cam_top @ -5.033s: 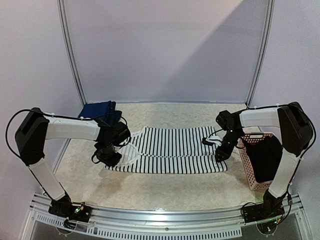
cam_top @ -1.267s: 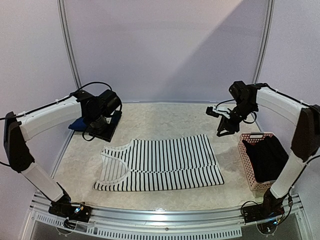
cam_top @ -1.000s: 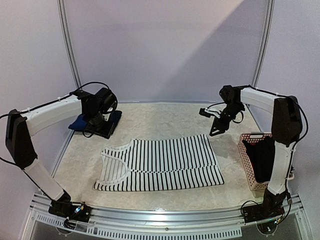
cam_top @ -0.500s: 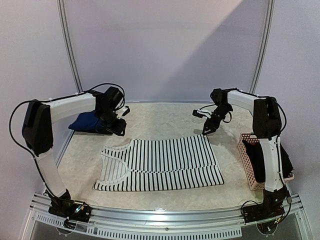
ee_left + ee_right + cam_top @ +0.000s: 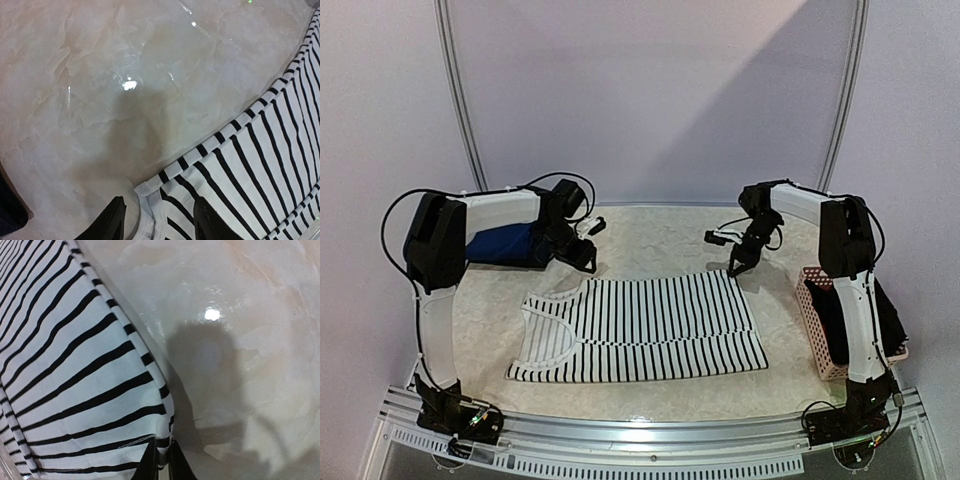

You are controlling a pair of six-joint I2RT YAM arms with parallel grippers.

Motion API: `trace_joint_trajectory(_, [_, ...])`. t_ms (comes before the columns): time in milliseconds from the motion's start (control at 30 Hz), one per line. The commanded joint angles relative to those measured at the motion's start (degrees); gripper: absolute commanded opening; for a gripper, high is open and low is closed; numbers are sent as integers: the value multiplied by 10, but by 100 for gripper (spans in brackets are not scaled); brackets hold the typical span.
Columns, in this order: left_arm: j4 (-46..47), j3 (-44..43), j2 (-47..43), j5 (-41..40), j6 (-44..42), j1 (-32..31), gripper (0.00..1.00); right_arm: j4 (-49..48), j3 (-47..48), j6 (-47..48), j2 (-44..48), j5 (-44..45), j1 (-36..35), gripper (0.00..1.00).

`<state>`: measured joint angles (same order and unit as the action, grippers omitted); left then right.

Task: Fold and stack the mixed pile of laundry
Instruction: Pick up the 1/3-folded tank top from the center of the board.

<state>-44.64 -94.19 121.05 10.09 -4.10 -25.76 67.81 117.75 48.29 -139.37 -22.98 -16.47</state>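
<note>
Beige bench carries black-and-white striped tank top, flat in middle, straps toward left. At right edge pink basket, black garment inside. At far left navy piece. Over far strap corner left pincer, open, one finger on each side. At far hem corner right pincer, closed, pinching cloth.

My table looked glossy and smooth, a cream marbled sheet throwing back lamp glare. The striped tank top was matt knit cloth, stitched at the hem. At frame right, the basket was pink plastic. My left gripper had 2 matt black fingers.
</note>
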Motion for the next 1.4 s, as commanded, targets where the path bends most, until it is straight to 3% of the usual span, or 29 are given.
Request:
trace_joint_trajectory(0, [7,-13,24,28,-19,17,47,13,3,10,-9,-2,3,4])
trace_joint_trajectory(267, [12,-24,57,57,-19,31,44,11,-1,14,-8,15,5,0])
trace_joint_trajectory(500, [6,-29,83,100,-29,39,36,10,-4,12,-5,22,5,0])
trace_joint_trajectory(767, [6,-18,84,130,-36,47,35,4,-12,9,-4,22,6,0])
trace_joint_trajectory(1000, [4,-17,82,141,-33,60,18,-4,-15,3,-4,25,7,0])
trace_joint_trajectory(1367, [-20,-20,92,168,-44,63,26,-12,-15,-8,-3,27,8,0])
